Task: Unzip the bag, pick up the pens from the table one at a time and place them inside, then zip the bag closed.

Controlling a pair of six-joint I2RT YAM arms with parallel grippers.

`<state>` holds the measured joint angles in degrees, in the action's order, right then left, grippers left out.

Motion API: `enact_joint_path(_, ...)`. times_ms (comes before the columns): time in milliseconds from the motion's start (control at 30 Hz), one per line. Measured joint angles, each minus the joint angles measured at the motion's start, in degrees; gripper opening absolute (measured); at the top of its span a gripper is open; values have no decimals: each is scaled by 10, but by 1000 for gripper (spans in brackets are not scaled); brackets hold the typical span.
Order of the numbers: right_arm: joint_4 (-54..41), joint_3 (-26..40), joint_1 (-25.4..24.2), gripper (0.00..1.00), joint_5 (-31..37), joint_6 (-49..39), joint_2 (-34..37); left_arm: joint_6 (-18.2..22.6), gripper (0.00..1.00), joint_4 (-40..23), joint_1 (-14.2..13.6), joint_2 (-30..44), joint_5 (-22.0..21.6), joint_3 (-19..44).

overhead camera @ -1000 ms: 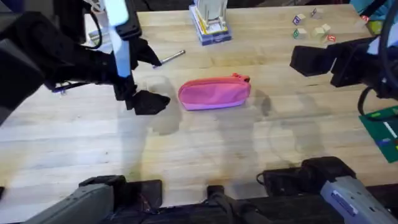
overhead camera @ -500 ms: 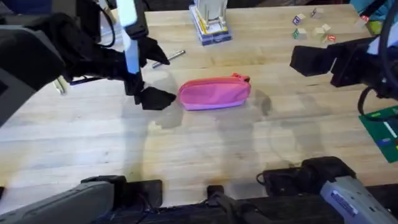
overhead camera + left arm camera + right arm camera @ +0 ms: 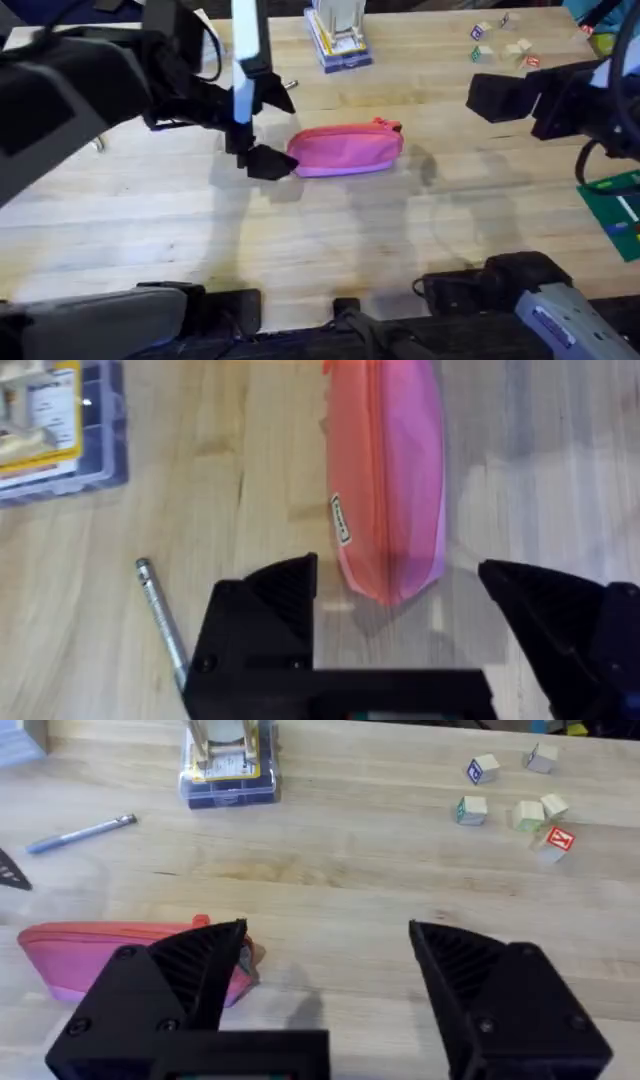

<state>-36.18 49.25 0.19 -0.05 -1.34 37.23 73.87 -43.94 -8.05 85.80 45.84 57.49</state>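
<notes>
Pink bag [image 3: 345, 149] zipped; left claw [image 3: 268, 161] wide at its end; right claw [image 3: 325, 982] wide.

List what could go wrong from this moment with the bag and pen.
1. The left tool is open around the bag's end; closing there may only pinch or shove the fabric.
2. The zipper pull sits at the opposite end, so the bag is not yet unzipped.
3. The pen lies close beside a left finger and might get knocked.

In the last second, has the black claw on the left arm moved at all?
Yes. The left gripper has slid rightward across the light wooden table, nearing the left end of the oblong pink fabric pouch, which stayed put.
</notes>
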Motion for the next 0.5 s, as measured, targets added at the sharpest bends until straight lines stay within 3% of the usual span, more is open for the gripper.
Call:
enact_joint_path(267, 0, 0, 0, 997, 0, 0, 0, 1, 993, 5, -34, 35, 0, 0)
enact_joint_path(500, 0, 0, 0, 998, 0, 0, 0, 2, 993, 7, -36, 39, -22, 0)
